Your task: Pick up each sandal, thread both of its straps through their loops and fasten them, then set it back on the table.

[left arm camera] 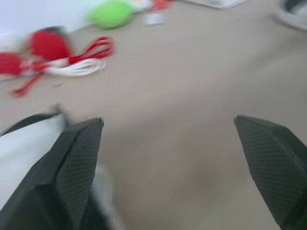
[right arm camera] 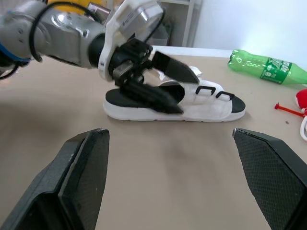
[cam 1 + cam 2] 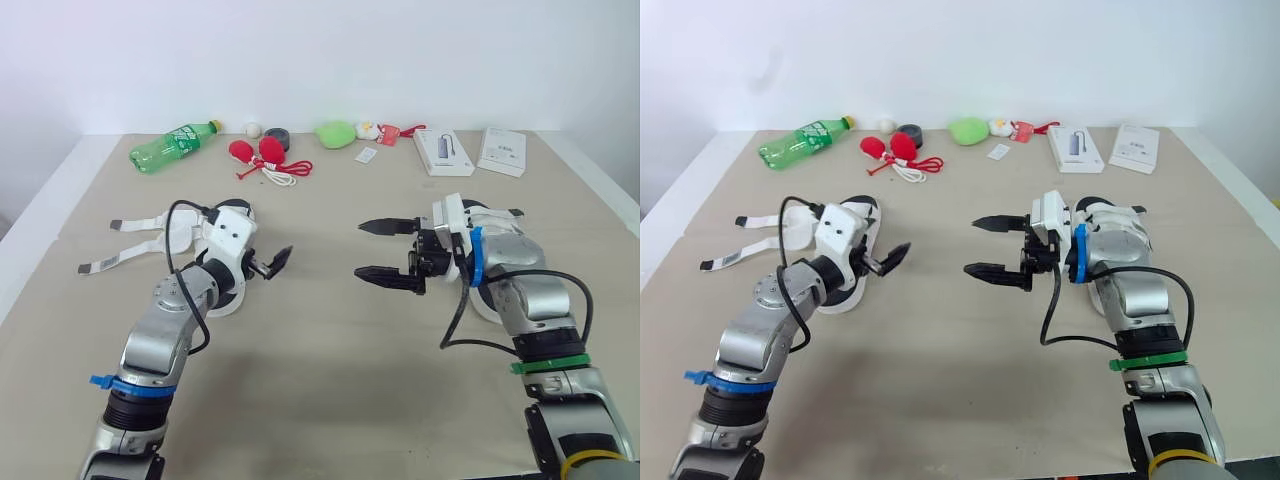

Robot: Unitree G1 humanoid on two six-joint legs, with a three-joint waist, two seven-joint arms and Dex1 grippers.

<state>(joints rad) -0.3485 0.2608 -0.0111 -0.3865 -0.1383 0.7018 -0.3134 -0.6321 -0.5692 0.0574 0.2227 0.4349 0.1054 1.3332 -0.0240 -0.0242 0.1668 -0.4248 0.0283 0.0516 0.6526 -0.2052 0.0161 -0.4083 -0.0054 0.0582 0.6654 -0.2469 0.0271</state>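
Two white sandals lie on the table, neither lifted. Much of the right sandal is hidden under the robot's right arm, with just a curve of white sole and a dark patch of footbed showing, so its straps cannot be made out. The left sandal is partly covered by the left gripper, which hangs over the near half of its black footbed. Whether a fingertip touches the footbed cannot be told.

The left sandal's long axis runs away from the robot, leaning slightly. The end carrying the black loops points toward the far side, where a green bottle lies. Its two straps are unfastened and trail flat on the table toward the robot's left, away from the loops.

Both hands are empty. The left gripper's fingers stand wide apart, and the right gripper is spread just as wide, one finger beside the other, pointing across the bare middle of the table toward the left sandal. The grippers are well apart.

Along the far edge, beyond both sandals, sit red items with a cord, a green lump and two white boxes.
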